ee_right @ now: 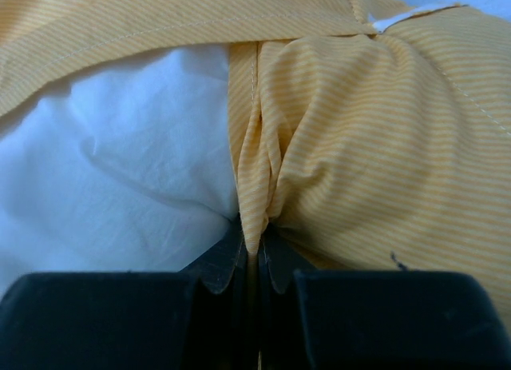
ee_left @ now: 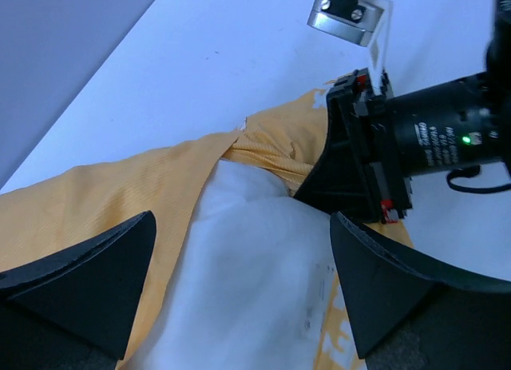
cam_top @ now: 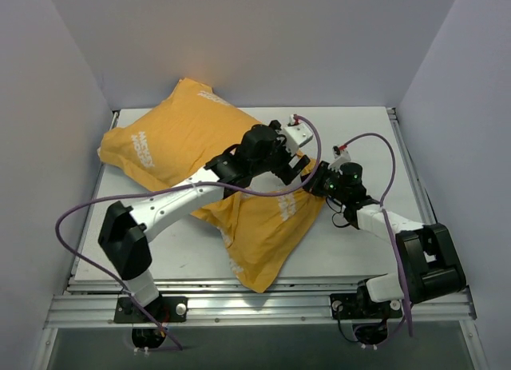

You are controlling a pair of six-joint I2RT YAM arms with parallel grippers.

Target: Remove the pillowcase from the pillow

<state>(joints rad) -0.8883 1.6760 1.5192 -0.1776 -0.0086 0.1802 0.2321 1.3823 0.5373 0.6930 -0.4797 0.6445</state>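
right gripper [ee_right: 254,254] bites the pillowcase [ee_right: 383,146]

jaws together on a bunched orange fold, white pillow [ee_right: 112,170] bulging beside it. left gripper [ee_left: 241,234] spread wide just above that opening. farther back the case sprawls over the table [cam_top: 359,138] to its far left corner, white lettering too small to read.

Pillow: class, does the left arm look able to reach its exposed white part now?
Probably yes: the open left end effector hangs over the bare pillow; the right end effector pinches only the pillowcase.
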